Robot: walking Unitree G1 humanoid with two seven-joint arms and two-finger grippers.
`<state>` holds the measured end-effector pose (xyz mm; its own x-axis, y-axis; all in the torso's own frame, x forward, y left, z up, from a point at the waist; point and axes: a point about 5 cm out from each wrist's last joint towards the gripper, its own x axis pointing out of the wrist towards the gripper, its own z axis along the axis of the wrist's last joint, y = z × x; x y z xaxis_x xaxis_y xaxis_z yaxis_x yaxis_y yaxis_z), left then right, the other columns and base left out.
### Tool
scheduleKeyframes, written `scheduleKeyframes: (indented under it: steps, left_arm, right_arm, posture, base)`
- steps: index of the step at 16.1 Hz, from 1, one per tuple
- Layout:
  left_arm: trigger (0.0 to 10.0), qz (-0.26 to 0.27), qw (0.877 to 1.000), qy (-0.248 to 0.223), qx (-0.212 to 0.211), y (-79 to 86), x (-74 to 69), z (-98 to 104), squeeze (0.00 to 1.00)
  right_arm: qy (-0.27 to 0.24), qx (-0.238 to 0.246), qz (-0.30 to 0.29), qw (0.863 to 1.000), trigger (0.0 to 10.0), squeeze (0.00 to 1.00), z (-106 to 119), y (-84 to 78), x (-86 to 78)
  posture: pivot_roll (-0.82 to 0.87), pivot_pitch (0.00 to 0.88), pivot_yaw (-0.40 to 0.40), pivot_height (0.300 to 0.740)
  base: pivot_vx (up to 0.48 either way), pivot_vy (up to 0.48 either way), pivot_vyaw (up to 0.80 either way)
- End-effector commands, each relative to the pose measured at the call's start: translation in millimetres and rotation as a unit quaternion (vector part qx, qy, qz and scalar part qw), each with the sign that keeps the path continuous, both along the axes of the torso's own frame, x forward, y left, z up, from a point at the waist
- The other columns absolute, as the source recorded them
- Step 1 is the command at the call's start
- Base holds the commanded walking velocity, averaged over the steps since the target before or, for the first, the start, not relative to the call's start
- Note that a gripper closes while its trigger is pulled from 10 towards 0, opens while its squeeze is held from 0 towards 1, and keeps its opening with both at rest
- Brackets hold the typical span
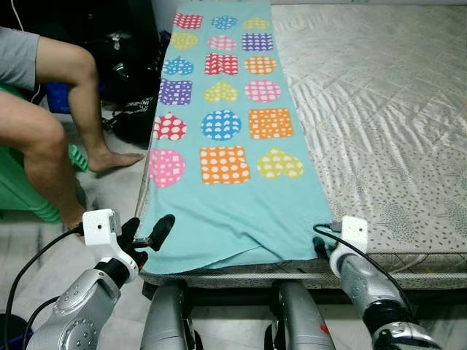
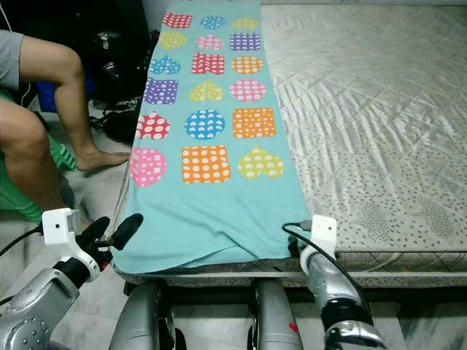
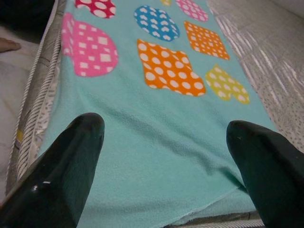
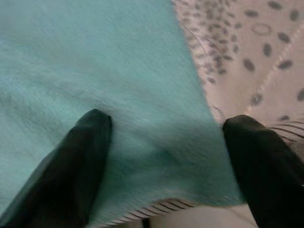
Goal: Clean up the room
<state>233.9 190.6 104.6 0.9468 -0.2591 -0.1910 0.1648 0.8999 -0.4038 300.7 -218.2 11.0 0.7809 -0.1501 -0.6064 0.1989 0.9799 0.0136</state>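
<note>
A teal fleece blanket printed with dotted hearts, squares and circles lies flat along the left side of a bare quilted mattress. My left gripper is open at the blanket's near left corner, just off the bed's edge; in the left wrist view its fingers spread wide above the blanket. Over the blanket's near right corner my right gripper is open, one finger over the teal cloth, the other over the mattress edge.
A person sits on a green chair at the left, bare legs and foot on the floor beside the bed. Black bags stand behind them. My own legs press against the bed's near edge.
</note>
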Motion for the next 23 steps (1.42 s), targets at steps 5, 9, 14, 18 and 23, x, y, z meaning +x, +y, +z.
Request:
scheduleKeyframes:
  steps: [5,9,14,18,23]
  left_arm:
    - [10.0,0.009,1.000,0.015,0.002,2.1,-5.2,-4,0.00]
    - [10.0,0.007,1.000,0.011,0.001,1.9,1.0,-4,0.00]
    - [10.0,0.015,1.000,-0.006,0.011,4.0,6.3,0,0.00]
    - [10.0,0.046,0.998,-0.026,0.029,8.0,15.7,4,0.00]
    - [10.0,0.052,0.997,-0.042,0.026,8.4,26.5,5,0.00]
  right_arm:
    - [0.039,-0.067,-0.017,0.997,10.0,0.69,-10,-60.4,-34.9]
    - [0.012,-0.130,0.009,0.991,10.0,0.00,8,-84.1,-36.9]
    - [-0.145,-0.123,0.035,0.981,10.0,0.00,56,-55.3,-5.5]
    - [-0.258,-0.083,0.023,0.962,10.0,0.00,94,-20.8,14.3]
    - [-0.320,-0.017,0.040,0.947,10.0,0.00,116,10.0,23.0]
  posture:
    - [0.07,0.203,0.014,0.587]
    - [0.05,0.185,0.014,0.587]
    - [0.04,0.140,0.007,0.587]
    - [0.03,0.093,0.005,0.587]
    - [0.01,0.006,0.002,0.587]
  base:
    - [0.000,0.000,0.00]
    - [0.000,0.000,0.00]
    - [0.000,0.000,0.00]
    - [0.000,0.000,0.00]
    - [0.000,0.000,0.00]
